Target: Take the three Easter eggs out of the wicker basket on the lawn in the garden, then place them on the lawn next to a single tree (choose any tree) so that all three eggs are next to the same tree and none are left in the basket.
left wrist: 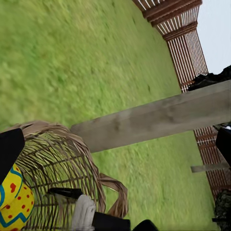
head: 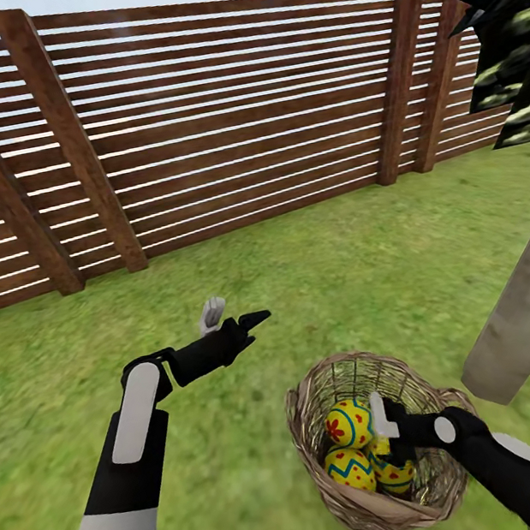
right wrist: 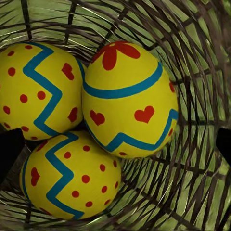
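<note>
Right wrist view is showing my right gripper hanging open and empty inside the wicker basket over the three Easter eggs; I'm risking snagging the weave or squirting one aside.

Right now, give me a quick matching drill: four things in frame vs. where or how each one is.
Things:
1. Easter eggs
2. left gripper
3. right gripper
4. tree trunk

Places or states:
A. fingers spread, over open grass left of the basket
B. leaning post shape right of the basket
C. reaching down inside the wicker basket
D. three clustered at the basket's bottom

Pairs: 1-D, 2-A, 3-C, 4-B
</note>
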You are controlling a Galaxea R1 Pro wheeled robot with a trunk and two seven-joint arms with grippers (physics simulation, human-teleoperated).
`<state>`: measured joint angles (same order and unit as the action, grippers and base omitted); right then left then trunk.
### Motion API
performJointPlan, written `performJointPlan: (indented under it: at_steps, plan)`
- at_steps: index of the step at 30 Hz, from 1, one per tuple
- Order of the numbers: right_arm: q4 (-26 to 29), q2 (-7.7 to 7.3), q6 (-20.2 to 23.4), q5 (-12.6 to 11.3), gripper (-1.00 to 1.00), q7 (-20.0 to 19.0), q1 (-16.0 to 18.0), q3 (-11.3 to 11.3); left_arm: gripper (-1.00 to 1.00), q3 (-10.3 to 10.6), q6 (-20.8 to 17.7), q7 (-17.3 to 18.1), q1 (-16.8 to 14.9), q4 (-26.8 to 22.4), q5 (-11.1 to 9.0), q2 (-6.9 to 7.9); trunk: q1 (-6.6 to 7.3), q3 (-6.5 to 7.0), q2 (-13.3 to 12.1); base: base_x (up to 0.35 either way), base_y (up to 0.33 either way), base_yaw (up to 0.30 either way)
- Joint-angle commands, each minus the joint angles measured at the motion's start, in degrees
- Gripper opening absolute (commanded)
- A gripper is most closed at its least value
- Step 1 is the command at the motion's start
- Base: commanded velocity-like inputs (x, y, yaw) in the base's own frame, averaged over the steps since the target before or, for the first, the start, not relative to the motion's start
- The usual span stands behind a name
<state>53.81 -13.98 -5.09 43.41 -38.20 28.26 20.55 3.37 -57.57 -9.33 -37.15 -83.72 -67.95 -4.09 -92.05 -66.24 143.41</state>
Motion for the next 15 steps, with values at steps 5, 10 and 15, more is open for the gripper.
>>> performJointPlan:
  at_steps: [5, 10, 15]
  plan:
    - [-0.1, -0.11, -0.6, 0.9, 1.0, -0.1, 1.1, 0.0, 1.0, 0.8, -0.1, -0.6, 0.0, 0.0, -0.6, -0.02, 0.01, -0.05, 0.0, 0.0, 0.0, 0.0]
    - [-3.8, -0.01, -0.6, 1.1, 1.0, -0.2, 4.6, 0.1, 1.0, 2.8, -0.1, -0.6, 0.0, -0.1, -0.6, -0.04, 0.01, -0.05, 0.0, 0.0, 0.0, 0.0]
    - [-13.6, 0.34, -0.9, 1.9, 1.0, -0.1, 11.1, 0.4, 1.0, 3.0, -0.1, -0.6, 0.0, -0.1, -0.6, -0.04, 0.01, -0.05, 0.0, 0.0, 0.0, 0.0]
